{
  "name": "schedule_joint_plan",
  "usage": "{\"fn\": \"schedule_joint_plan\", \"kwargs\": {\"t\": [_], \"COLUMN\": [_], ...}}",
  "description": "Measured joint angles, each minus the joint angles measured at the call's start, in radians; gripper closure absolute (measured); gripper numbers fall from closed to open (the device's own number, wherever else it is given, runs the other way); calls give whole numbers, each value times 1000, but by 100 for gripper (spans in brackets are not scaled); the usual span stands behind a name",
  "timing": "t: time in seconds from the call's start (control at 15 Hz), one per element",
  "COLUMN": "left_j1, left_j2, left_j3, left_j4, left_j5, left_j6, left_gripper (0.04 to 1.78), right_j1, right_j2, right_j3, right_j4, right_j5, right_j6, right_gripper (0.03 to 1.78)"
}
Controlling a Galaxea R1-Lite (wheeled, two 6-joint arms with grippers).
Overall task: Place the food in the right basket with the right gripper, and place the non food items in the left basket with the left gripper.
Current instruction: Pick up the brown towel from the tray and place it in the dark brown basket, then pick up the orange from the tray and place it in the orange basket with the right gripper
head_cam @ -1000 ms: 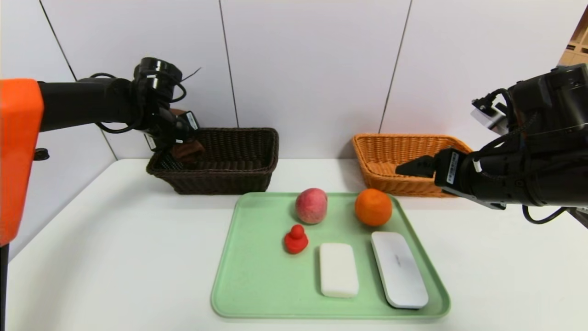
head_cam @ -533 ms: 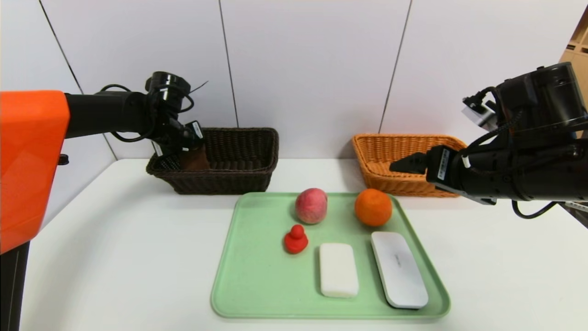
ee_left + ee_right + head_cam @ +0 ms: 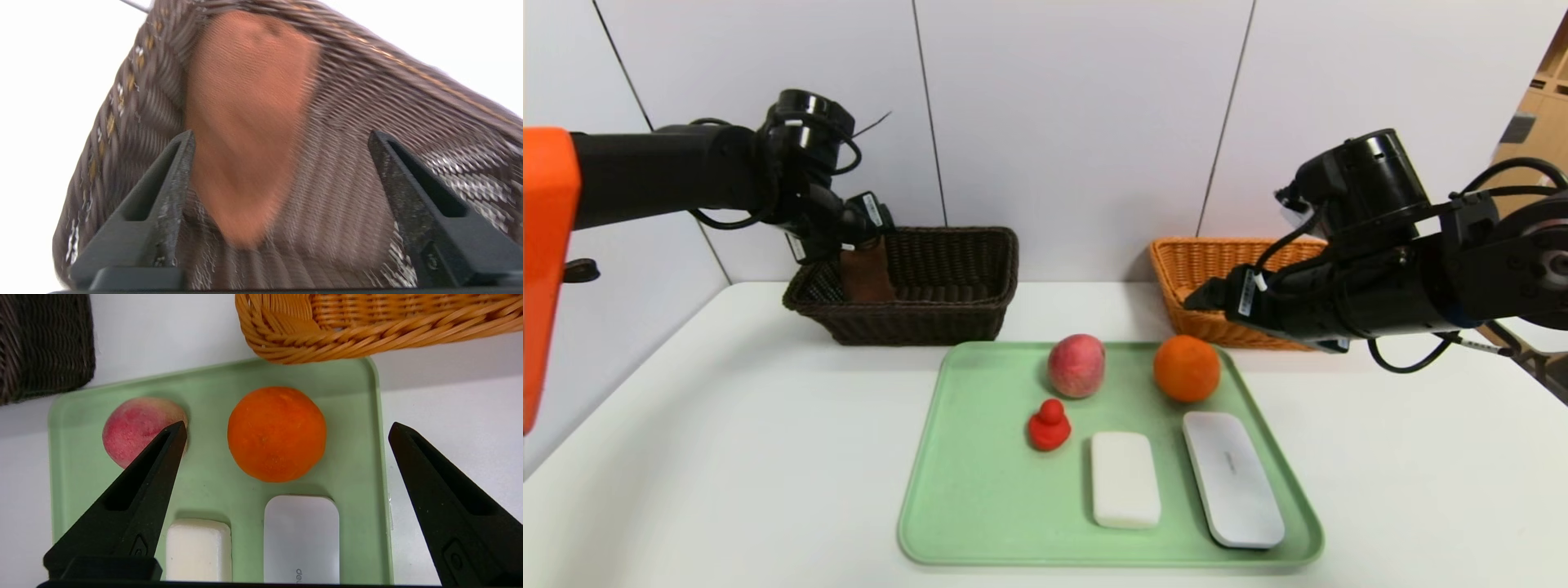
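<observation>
The spread right gripper point(image 3: 286, 433) hovered above the round orange fruit point(image 3: 276, 433), its fingers not yet around it.

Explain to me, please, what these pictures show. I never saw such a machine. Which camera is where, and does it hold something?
This is a robot with two black arms, each ending in a two-finger gripper. One camera sits on its head and looks down at a white table; one more sits on each wrist, looking out between that arm's fingers.

On the table lies a green tray with a peach, an orange, a red duck, a white bar and a grey remote. Behind it stand a dark basket and an orange basket.

The left gripper is open over the dark basket, where a brown item stands, no longer gripped. The right gripper is open and empty above the orange.
</observation>
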Motion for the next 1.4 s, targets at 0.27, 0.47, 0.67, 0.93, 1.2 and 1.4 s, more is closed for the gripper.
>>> {"fn": "schedule_joint_plan", "kwargs": {"t": [0.27,0.47,0.67,0.93,1.2,1.4], "left_j1": [-91,-147,-173,-196,-224,-228], "left_j2": [-151,-256,-337,-416,-486,-519], "left_j3": [40,149,238,301,373,412], "left_j4": [84,93,90,92,89,88], "left_j5": [-1,-1,0,0,0,0], "left_j6": [0,0,-1,-1,-2,-3], "left_gripper": [23,20,17,15,14,13], "right_j1": [10,13,26,35,36,35], "right_j2": [70,113,140,178,207,226], "right_j3": [-54,-69,-76,-76,-76,-76], "right_j4": [33,33,33,31,31,25], "right_j5": [0,-3,-4,-4,-6,-5], "right_j6": [4,3,3,2,1,0], "right_gripper": [10,10,10,10,10,10]}}
